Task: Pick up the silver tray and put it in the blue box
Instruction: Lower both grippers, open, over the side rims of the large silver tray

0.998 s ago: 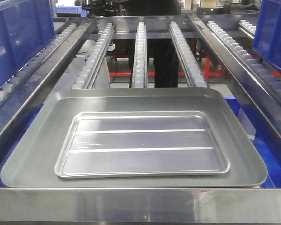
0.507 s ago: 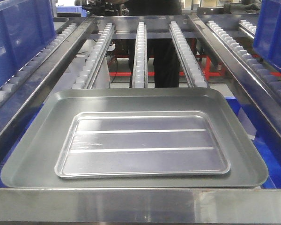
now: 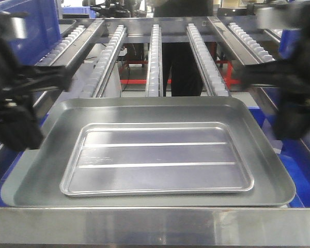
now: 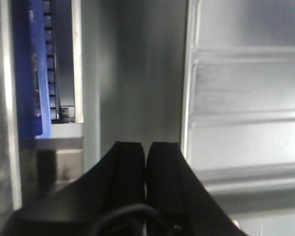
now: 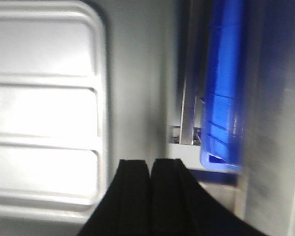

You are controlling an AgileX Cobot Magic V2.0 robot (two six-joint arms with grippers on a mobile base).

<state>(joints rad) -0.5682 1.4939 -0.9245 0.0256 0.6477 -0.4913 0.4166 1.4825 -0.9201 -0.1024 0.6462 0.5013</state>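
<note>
Blurred black arms (image 3: 13, 119), wedge-shaped black end effectors (image 4: 146, 147)

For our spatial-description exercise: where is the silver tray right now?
In the front view, the silver tray lies centred on the larger grey tray, just behind the steel front rail.

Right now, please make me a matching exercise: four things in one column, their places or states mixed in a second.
1 silver tray
2 grey tray
3 left hand
4 right hand

A shut, right of the ridged tray
B inside the bigger tray
C shut, left of the ridged tray
D under the smaller tray

Pairs: 1-B, 2-D, 3-C, 4-A
</note>
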